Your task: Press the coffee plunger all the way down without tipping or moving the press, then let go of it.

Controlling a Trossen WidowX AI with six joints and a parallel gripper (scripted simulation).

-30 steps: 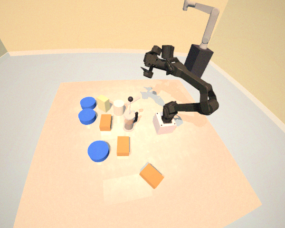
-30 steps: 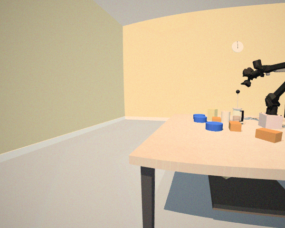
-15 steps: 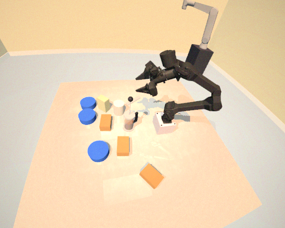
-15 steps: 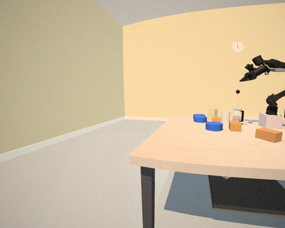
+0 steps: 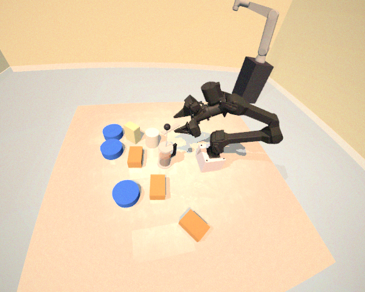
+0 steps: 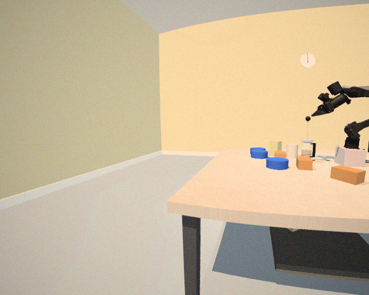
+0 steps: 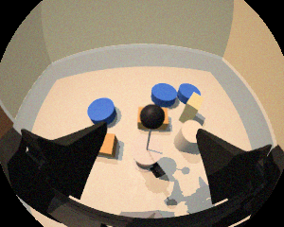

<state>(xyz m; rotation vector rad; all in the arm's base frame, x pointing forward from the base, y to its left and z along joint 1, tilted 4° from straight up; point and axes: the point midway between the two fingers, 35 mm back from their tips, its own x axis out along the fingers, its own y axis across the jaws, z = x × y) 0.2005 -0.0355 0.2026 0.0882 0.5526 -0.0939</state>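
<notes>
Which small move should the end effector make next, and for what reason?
Probably ease forward and down toward the plunger knob. The open, empty end effector hangs above and beside it, not touching, and the rod stands fully raised out of the press.

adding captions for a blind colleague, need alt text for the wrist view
Seen from the wrist camera, the open gripper frames the black plunger knob of a coffee press below, not touching it. Around it on the pale table lie three blue discs, orange blocks and a cream cylinder.
</notes>
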